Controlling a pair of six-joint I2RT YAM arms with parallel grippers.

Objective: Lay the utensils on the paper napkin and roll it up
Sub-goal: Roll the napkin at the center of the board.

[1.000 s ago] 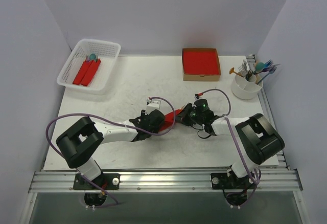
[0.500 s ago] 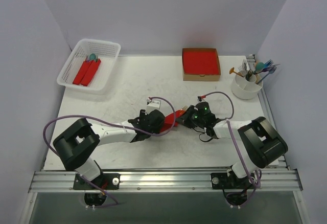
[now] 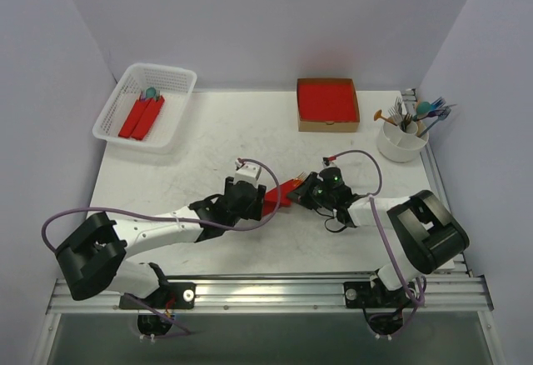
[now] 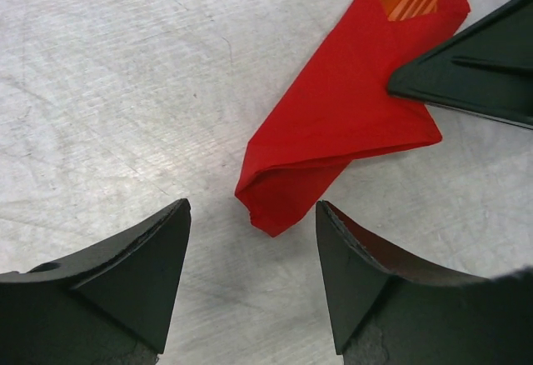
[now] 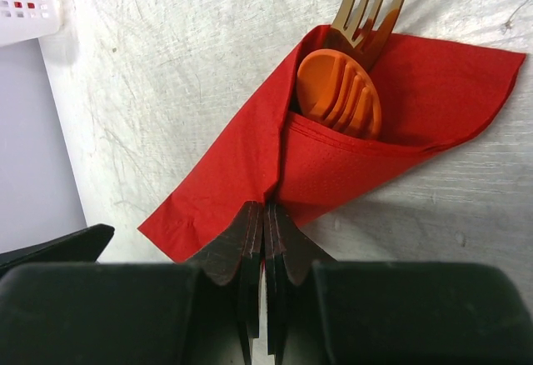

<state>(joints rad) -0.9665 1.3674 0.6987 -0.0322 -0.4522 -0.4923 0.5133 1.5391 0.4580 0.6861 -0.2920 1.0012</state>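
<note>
The paper napkin lies mid-table, folded into a loose red cone. An orange spoon and a tan fork stick out of the napkin's open end. My right gripper is shut, its tips pinching the napkin's near folded edge, where the creases meet. From the top view the right gripper sits at the napkin's right end. My left gripper is open just short of the napkin's narrow end, touching nothing. It stands left of the napkin.
A white basket holding two red rolls stands at the back left. A cardboard box with a thick red stack is at the back centre. A white cup of spare utensils stands at the back right.
My left gripper has opened wider and drawn back off the napkin's end, and its arm has swung down to the left. The right gripper has stayed shut on the napkin.
</note>
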